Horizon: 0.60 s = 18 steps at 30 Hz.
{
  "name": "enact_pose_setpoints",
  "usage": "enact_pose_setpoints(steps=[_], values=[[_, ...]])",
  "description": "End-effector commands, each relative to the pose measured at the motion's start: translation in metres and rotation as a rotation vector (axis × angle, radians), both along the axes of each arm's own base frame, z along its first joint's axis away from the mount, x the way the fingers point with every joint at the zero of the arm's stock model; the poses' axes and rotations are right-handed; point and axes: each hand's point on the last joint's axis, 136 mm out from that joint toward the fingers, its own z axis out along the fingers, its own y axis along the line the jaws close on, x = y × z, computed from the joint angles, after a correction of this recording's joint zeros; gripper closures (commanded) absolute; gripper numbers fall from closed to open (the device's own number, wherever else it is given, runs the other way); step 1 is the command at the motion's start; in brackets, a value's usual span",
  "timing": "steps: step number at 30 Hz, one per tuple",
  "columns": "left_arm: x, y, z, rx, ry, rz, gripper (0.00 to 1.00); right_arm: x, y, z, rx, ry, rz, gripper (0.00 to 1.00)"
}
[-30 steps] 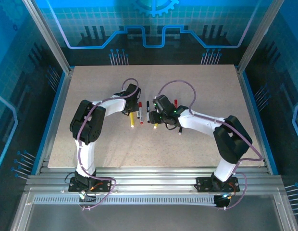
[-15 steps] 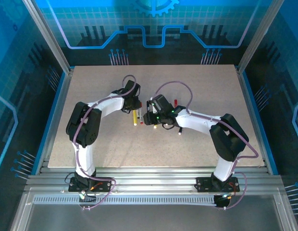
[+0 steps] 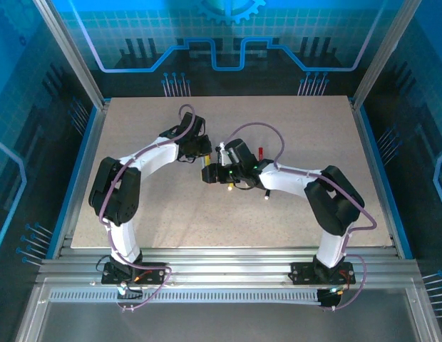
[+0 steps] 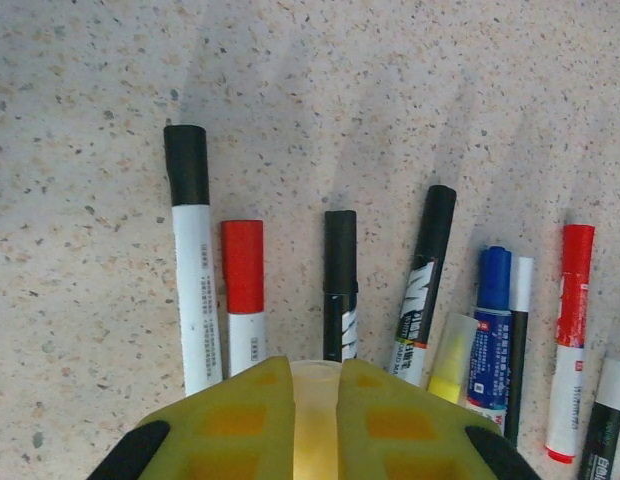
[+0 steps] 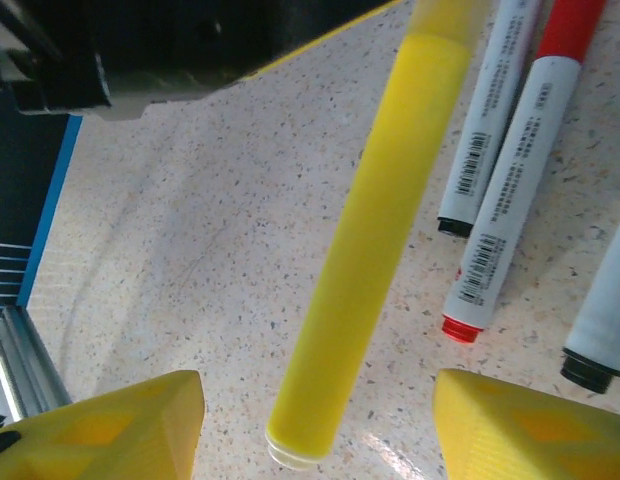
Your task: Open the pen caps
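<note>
Table (image 3: 135,214) first. The left arm (image 3: 146,160) and right arm (image 3: 292,182), both bent, meet mid-table, well off every edge. We read a handover for uncapping:

- The left gripper (image 4: 315,375) pinches the yellow highlighter (image 5: 380,230) aloft.
- The right gripper (image 5: 315,425) has its fingers (image 5: 110,430) spread either side of the free end — cap or tail, we cannot tell.
- On the pens (image 4: 340,290) lying beneath, the pen caps (image 4: 242,265) are on.

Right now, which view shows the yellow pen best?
The right wrist view: the yellow pen runs lengthwise across the frame, barrel and lower end sharp. The left wrist view shows a pale sliver of it pinched between the left jaws. The top external view gives a tiny yellow fleck between the arms.
</note>
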Motion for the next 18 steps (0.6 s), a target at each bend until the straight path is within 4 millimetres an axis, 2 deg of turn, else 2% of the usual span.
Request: enact_pose_setpoints(steps=[1, 13, 14, 18], values=[[-0.006, -0.012, 0.02, -0.063, -0.023, -0.025, 0.94, 0.006, 0.001, -0.003, 0.034, 0.02, -0.013, 0.39], [-0.012, -0.025, 0.017, -0.07, -0.012, -0.057, 0.95, 0.028, -0.008, -0.011, 0.006, 0.015, -0.068, 0.55], [-0.013, -0.025, 0.016, -0.067, -0.012, -0.059, 0.95, 0.031, -0.008, -0.011, 0.005, 0.012, -0.072, 0.6], [-0.015, -0.026, 0.013, -0.062, -0.005, -0.058, 0.95, 0.035, -0.011, -0.009, 0.003, 0.012, -0.086, 1.0]])
